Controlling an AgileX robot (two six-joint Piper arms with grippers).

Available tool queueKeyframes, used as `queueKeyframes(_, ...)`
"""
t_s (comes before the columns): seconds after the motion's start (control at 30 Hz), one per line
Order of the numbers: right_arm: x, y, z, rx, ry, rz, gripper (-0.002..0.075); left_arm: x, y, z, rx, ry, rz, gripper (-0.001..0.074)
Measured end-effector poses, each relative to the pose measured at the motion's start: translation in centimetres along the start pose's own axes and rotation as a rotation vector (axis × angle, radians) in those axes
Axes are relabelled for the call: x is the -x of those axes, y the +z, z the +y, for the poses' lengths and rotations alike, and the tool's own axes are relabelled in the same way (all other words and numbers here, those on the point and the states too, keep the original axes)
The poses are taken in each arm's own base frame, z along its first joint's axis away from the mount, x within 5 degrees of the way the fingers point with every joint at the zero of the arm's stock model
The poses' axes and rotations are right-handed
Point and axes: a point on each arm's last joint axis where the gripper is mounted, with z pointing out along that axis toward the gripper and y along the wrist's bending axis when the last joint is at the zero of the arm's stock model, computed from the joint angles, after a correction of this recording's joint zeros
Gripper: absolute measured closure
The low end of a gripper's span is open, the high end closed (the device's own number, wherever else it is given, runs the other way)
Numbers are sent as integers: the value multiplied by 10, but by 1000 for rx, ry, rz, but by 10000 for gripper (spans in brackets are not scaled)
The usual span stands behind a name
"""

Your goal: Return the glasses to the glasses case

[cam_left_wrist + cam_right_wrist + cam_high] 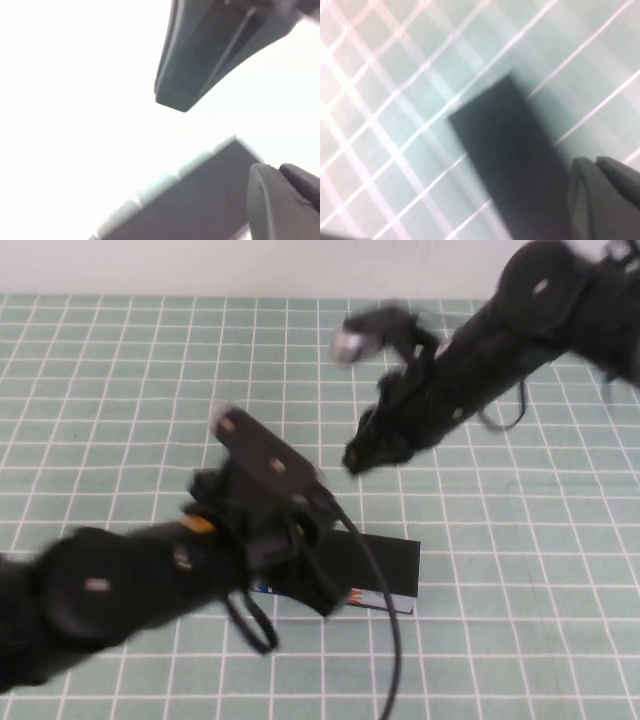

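Note:
The glasses case (385, 562) lies flat on the green grid mat right of centre, black on top, with its white printed side toward me. It looks closed. The glasses are out of view. My left gripper (305, 585) hangs over the case's left end. In the left wrist view the left gripper (215, 140) is open, with the case's dark edge (200, 200) between and below its fingers (185, 65). My right gripper (358, 458) is in the air behind the case, blurred. The right wrist view shows a blurred dark rectangle (505, 150) on the mat, apparently the case.
The green mat with white grid lines (520, 540) covers the table. The left arm's cable (385, 640) loops over the case's front. The right arm (500, 340) reaches in from the far right. No other objects show.

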Motion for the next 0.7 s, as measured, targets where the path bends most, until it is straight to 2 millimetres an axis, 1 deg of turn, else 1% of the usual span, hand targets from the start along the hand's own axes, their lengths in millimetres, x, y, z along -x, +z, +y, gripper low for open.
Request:
queueKeyframes(0.13,10,-45,13,-139,-55,-137,737,23,-40,15,35,-10,-134,737)
queueKeyframes(0.2,13,-72,21,-218,-73,-202,737,31,-62,27,65,-26,-189,737)
queueKeyframes(0.23,13,-83,24,-247,-78,-227,737,33,-70,33,78,-35,-207,737)
queueKeyframes(0.37,6,-140,45,-396,-114,-338,737,35,-111,60,150,-71,-261,737)
queueKeyframes(0.43,-2,-164,54,-465,-126,-386,737,33,-129,69,177,-89,-268,737)
queueKeyframes(0.5,-17,-185,65,-528,-122,-433,737,29,-147,75,205,-124,-271,737)
queueKeyframes(0.6,-46,-205,78,-595,-102,-496,737,25,-169,79,239,-192,-284,737)
queueKeyframes(0.63,-55,-210,82,-610,-100,-518,737,24,-174,79,249,-202,-283,737)
queueKeyframes(0.7,-81,-219,92,-640,-92,-577,737,21,-181,74,244,-199,-261,737)
